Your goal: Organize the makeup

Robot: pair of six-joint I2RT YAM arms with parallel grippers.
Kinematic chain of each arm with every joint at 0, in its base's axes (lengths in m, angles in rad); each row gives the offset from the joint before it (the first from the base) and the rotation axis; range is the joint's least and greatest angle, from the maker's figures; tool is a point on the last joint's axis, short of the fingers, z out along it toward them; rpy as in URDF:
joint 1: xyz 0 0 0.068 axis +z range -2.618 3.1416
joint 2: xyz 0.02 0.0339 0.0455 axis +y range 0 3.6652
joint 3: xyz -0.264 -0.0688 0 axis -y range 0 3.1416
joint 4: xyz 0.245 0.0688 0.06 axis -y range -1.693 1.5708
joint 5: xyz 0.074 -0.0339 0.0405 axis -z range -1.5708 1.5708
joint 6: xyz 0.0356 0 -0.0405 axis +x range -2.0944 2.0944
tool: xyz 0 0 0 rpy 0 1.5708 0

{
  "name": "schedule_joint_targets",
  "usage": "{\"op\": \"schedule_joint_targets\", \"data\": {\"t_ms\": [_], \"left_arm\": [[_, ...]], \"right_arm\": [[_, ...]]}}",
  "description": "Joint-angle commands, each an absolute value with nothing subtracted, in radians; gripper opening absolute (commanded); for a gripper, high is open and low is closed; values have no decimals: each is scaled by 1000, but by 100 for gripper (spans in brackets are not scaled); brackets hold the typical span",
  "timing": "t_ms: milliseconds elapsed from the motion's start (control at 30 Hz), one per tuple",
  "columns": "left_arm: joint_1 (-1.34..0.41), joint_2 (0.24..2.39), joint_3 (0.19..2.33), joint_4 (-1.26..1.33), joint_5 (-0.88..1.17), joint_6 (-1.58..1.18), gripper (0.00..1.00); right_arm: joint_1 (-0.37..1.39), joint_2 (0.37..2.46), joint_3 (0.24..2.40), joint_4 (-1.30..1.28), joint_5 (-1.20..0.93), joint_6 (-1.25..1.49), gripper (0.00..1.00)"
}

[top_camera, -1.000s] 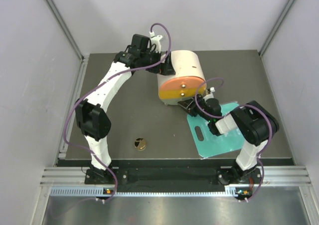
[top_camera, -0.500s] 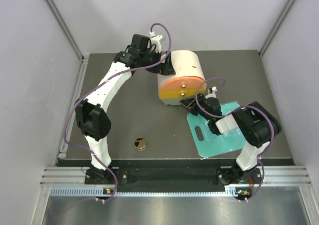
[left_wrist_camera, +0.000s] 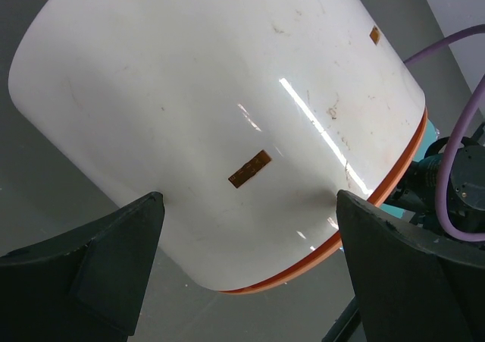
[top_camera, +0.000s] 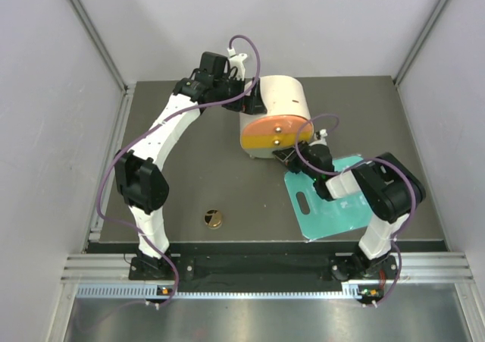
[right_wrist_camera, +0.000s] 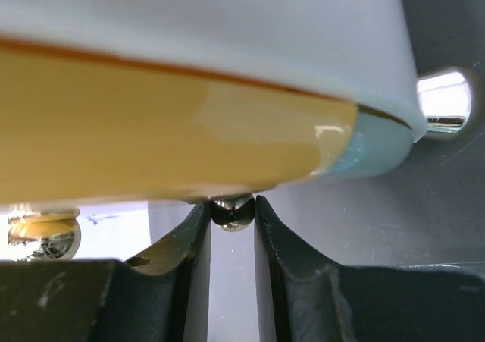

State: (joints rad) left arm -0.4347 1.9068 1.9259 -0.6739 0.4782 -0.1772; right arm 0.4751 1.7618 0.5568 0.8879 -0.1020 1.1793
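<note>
Compact (top_camera: pixel 212 219), round, black w/ gold rim, lay flat on the dark table (top_camera: pixel 189 175), alone in the near-left area, approx 7 o'clock from the box (top_camera: pixel 276 107) and well apart from it. It was just ahead of the L arm's base, and neither arm was near it.

Box: big cream cylinder lying on its side at table centre-back, orange lid (top_camera: pixel 274 133) facing the near edge.

R gripper (top_camera: pixel 286 157) sat at 6 o'clock of the lid, right at its lower rim. In the R wrist view, R gripper (right_wrist_camera: pixel 233 205) had both fingers (right_wrist_camera: pixel 182 266) pinched in against a small shiny metal knob (right_wrist_camera: pixel 233 213) under the lid edge, so it was closed on the knob. A 2nd shiny stud (right_wrist_camera: pixel 443 103) showed at 2 o'clock in that view.

Teal board (top_camera: pixel 333 209) w/ handle hole lay flat at 4 o'clock from the box, under the R forearm.

L gripper (top_camera: pixel 254 99) was at 10 o'clock of the box, at its back end. In the L wrist view, L gripper (left_wrist_camera: pixel 246 198) had jaws spread wide, dark fingers (left_wrist_camera: pixel 114 266) either side of the cream wall. Couldn't tell if the tips touched it.

Purple cable (top_camera: pixel 250 50) looped over the L wrist.
</note>
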Motion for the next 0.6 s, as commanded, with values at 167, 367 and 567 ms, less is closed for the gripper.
{"op": "schedule_joint_targets", "data": {"t_ms": [167, 367, 567], "left_arm": [[-442, 1954, 1921, -749, 431, -153, 99], [-442, 1967, 1954, -755, 426, -205, 99], [-442, 1957, 1953, -764, 410, -232, 99]], "right_arm": [[482, 1689, 598, 807, -83, 1166, 0], [495, 1608, 606, 698, -120, 1140, 0], [525, 1528, 581, 601, -130, 1134, 0]]}}
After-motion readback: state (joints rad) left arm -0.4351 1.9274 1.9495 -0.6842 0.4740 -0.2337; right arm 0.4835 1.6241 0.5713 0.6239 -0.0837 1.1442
